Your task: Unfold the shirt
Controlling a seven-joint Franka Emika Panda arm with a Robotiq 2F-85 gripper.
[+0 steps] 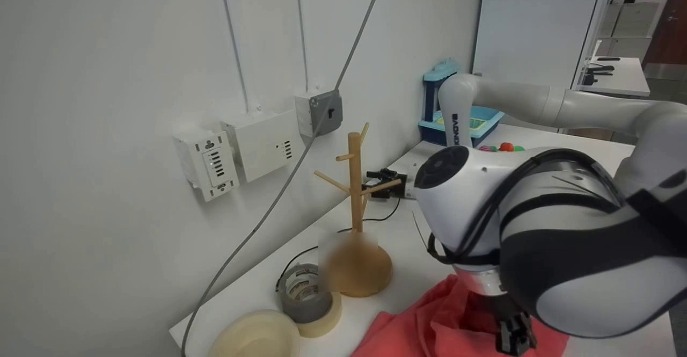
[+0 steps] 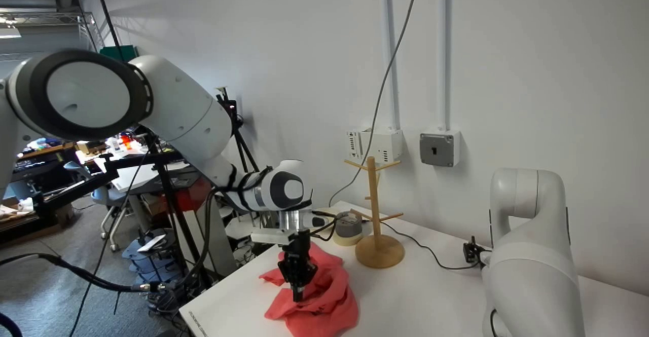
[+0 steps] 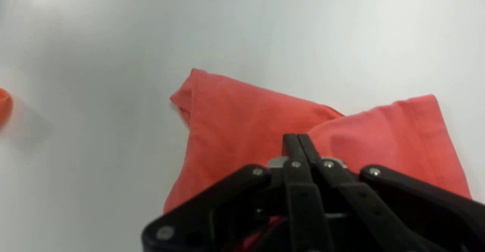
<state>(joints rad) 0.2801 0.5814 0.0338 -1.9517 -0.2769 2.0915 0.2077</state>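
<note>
Coral shirt (image 2: 332, 309) sits bunched on the white table (image 2: 431, 301), near the wooden stand (image 2: 380, 252). Gripper (image 3: 298, 135) over it, fingertips (image 3: 290, 146) together, nothing visible between. Couple of corners out, folds remain; I'd call most unfolding left.

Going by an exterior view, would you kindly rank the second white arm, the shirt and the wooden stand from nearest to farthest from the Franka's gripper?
1. Shirt: crumpled, below the gripper.
2. Wooden stand: beside the shirt, toward the picture's right.
3. Second white arm: past the stand, at the picture's right.
</note>
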